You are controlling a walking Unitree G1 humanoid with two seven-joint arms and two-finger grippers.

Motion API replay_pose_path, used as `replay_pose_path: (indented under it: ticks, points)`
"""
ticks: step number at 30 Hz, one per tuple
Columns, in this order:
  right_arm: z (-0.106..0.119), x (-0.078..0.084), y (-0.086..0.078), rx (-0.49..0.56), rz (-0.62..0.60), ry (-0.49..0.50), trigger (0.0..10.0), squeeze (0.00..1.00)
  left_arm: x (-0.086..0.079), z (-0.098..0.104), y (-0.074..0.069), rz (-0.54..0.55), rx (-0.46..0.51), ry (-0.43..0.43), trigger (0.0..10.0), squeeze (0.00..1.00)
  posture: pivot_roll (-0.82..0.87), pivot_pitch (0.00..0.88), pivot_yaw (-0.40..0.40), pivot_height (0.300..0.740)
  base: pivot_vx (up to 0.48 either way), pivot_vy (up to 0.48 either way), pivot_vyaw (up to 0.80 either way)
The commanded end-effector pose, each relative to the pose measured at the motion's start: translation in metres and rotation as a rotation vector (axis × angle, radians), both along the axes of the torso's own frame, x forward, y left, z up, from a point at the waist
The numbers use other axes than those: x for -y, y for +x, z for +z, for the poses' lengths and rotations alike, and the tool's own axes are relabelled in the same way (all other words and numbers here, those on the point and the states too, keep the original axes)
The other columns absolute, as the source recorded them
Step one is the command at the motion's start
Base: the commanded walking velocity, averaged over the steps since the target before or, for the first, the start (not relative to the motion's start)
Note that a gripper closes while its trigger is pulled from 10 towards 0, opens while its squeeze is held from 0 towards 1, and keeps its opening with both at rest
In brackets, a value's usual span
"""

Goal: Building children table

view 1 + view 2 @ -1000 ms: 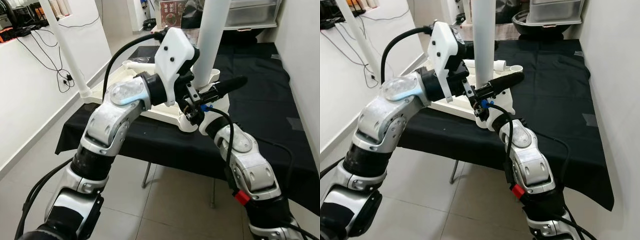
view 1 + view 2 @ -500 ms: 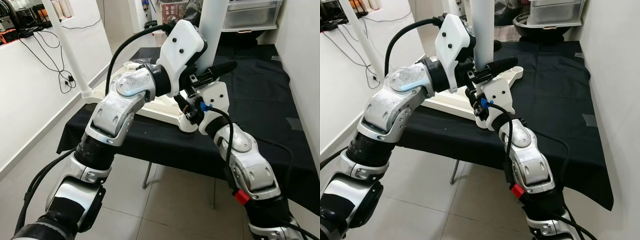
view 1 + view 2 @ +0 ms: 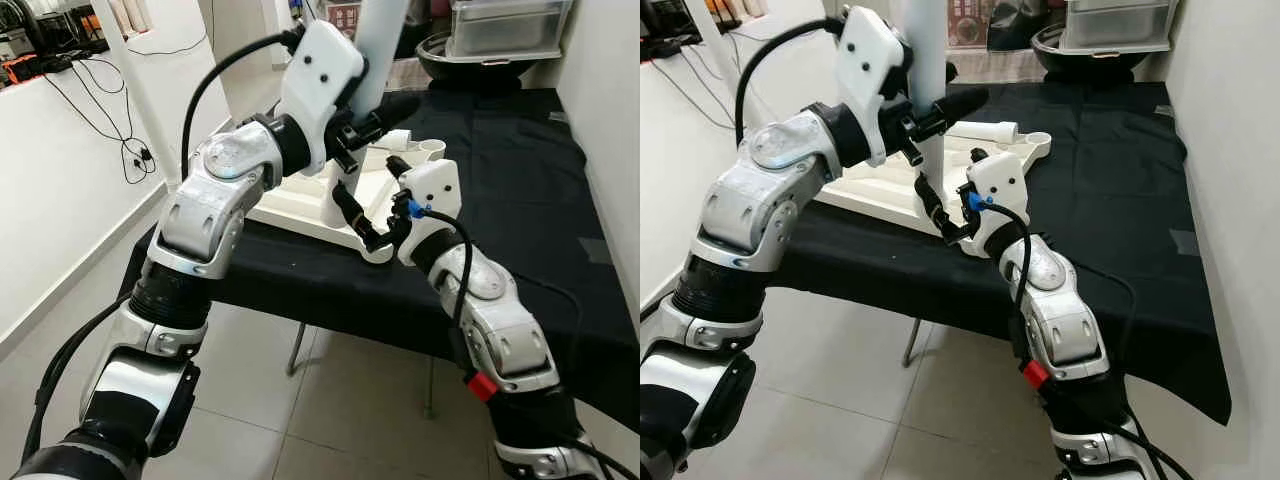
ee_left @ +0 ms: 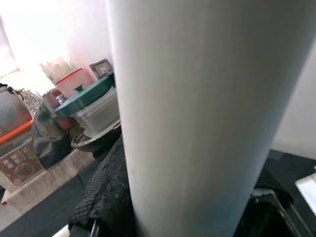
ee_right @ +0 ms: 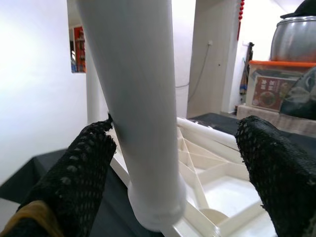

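Left gripper (image 3: 372, 118) jaws pinching upright white table leg (image 3: 921, 60); right gripper (image 3: 362, 222) jaws spread beside leg base over upturned white table frame (image 3: 300, 208); risk: leg tilts, misses socket

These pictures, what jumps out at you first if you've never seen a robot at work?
A thick white plastic table leg is held upright over an upturned white tabletop lying on a black-draped table. The left gripper clamps the leg high up; the right gripper sits open around its foot. Behind stands a clear plastic storage box.
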State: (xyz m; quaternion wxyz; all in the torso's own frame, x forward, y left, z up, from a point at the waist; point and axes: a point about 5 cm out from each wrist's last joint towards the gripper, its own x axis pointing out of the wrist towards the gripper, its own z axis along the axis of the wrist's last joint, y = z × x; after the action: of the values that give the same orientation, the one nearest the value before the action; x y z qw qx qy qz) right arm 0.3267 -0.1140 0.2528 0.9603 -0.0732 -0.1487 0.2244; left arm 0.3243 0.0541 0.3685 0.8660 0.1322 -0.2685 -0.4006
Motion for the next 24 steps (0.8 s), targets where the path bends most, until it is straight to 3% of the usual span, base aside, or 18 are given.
replay_pose_path:
  ticks: [1,2,3,5,6,12,16,18,20,24]
  points:
    - [0.003,-0.007,0.001,0.01,0.048,0.037,10.0,0.9,-0.006,0.001,-0.001,0.006,-0.006,-0.036,0.0,0.0,-0.01,0.039,0.103,0.74,0.0,0.0,0.0]
    - [0.004,-0.014,-0.001,0.004,0.115,0.072,10.0,0.67,-0.006,0.001,-0.001,0.004,-0.004,-0.04,0.0,0.0,-0.01,0.039,0.103,0.74,0.0,0.0,0.0]
    - [0.006,-0.021,-0.003,0.014,0.187,0.075,10.0,0.1,-0.005,0.001,-0.002,-0.014,-0.01,-0.057,0.0,0.0,0.0,0.04,0.103,0.74,0.0,0.0,0.0]
    - [0.006,-0.025,-0.006,0.022,0.234,0.073,10.0,0.1,-0.004,0.001,-0.002,-0.025,-0.013,-0.067,0.0,0.0,0.0,0.04,0.103,0.74,0.0,0.0,0.0]
    - [0.007,-0.028,-0.007,0.039,0.276,0.059,10.0,0.0,-0.003,0.001,-0.003,-0.051,-0.031,-0.085,0.0,0.0,0.0,0.043,0.104,0.74,0.0,0.0,0.0]
    - [0.012,-0.042,-0.004,0.099,0.338,-0.018,10.0,0.0,-0.004,-0.017,-0.01,-0.272,-0.213,-0.139,0.0,0.0,0.02,0.048,0.1,0.74,0.0,0.0,0.0]
    - [0.014,-0.045,-0.001,0.111,0.344,-0.038,10.0,0.0,-0.006,-0.025,-0.013,-0.36,-0.3,-0.153,0.0,0.0,0.02,0.049,0.1,0.74,0.0,0.0,0.0]
    - [0.014,-0.047,-0.001,0.111,0.352,-0.056,10.0,0.0,-0.006,-0.03,-0.016,-0.412,-0.324,-0.13,0.0,0.0,0.02,0.049,0.1,0.74,0.0,0.0,0.0]
    - [0.01,-0.05,-0.001,0.093,0.401,-0.11,10.0,0.0,-0.006,-0.039,-0.025,-0.501,-0.335,-0.047,0.0,0.0,0.03,0.055,0.099,0.74,0.0,0.0,0.0]
    - [-0.002,-0.053,-0.004,0.048,0.471,-0.213,10.0,0.0,-0.005,-0.041,-0.032,-0.559,-0.33,0.01,0.0,0.0,0.03,0.055,0.099,0.74,0.0,0.0,0.0]
